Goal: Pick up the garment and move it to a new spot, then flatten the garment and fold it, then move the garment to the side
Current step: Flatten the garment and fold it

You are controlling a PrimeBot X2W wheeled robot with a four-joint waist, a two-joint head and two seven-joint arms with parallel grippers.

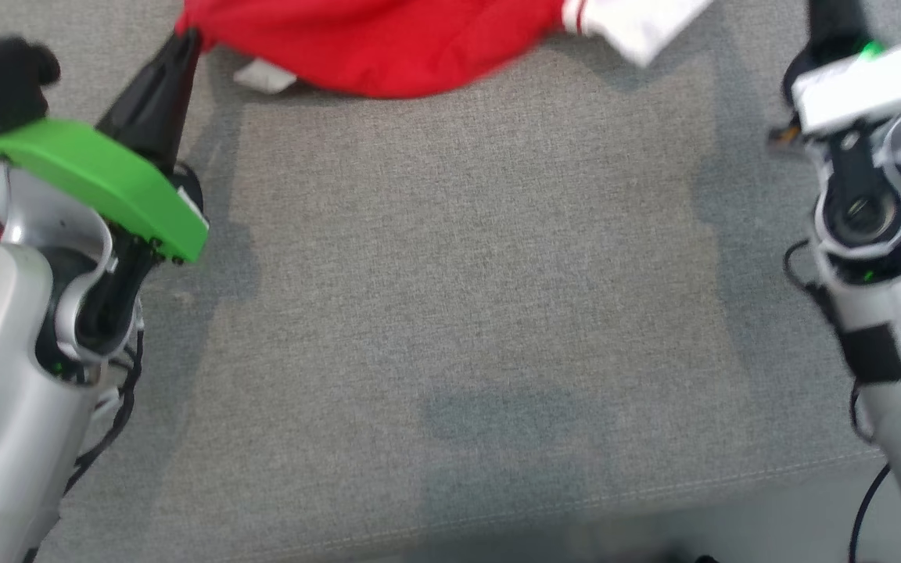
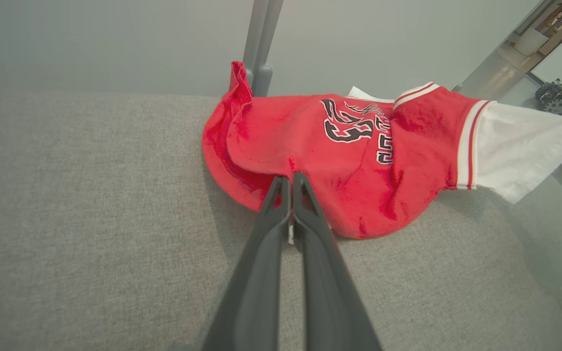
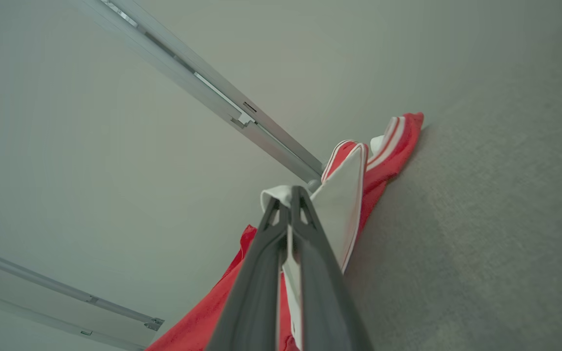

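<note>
Fingertips (image 2: 279, 190) clamp shut: left gripper (image 2: 291, 181) on the garment (image 2: 359, 161) hem, right gripper (image 3: 294, 192) on its white sleeve. You look mid-move; pull toward 6 o'clock, then flatten.

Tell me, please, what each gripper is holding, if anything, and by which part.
Both hold the garment: left gripper on its red edge, right gripper on its white fabric.

The garment (image 2: 359, 195) — a red jersey with black-and-white lettering, red-and-white striped trim and a white sleeve — is seen crumpled at the far edge of the grey cushion (image 1: 450, 313). One red corner is raised upright at one end; the white sleeve is drawn out at the other.
</note>
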